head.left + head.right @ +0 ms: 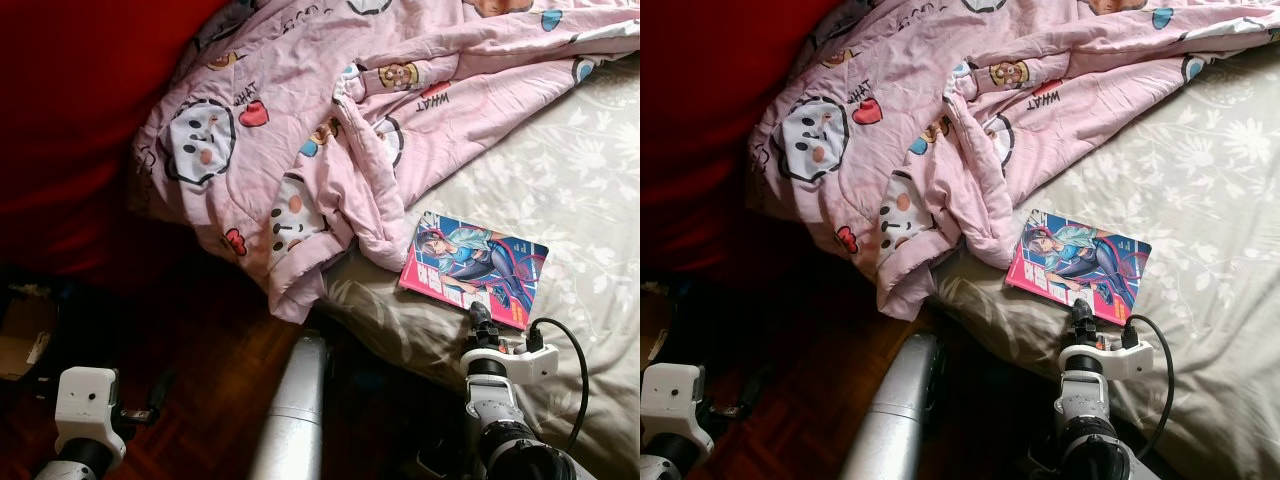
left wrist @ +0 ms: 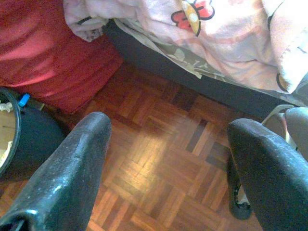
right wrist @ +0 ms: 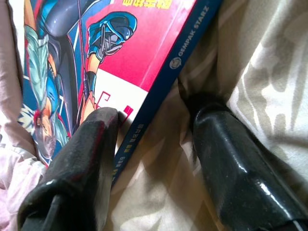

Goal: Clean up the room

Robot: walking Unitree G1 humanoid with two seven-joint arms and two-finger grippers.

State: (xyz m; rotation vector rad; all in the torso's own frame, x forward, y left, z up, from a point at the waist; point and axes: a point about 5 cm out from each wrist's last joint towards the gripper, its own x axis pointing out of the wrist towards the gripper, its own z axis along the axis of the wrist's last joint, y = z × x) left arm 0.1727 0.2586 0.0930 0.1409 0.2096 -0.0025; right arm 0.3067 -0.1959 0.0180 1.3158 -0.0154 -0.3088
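A comic book (image 1: 475, 268) with a pink and blue cover lies flat on the pale flowered bed sheet (image 1: 585, 170), near the bed's edge. My right gripper (image 1: 480, 318) sits at the book's near edge, open. In the right wrist view one finger (image 3: 89, 159) rests over the cover's corner by the blue spine (image 3: 159, 91), and the other finger (image 3: 231, 163) presses into the sheet beside it. My left gripper (image 2: 168, 159) hangs open and holds nothing over the parquet floor (image 2: 159, 159).
A rumpled pink cartoon blanket (image 1: 300, 120) spills over the bed's side toward the floor. A large red cushion (image 1: 70, 120) stands at the left. A black bin (image 2: 24, 139) and a cardboard box (image 1: 20, 340) sit on the floor.
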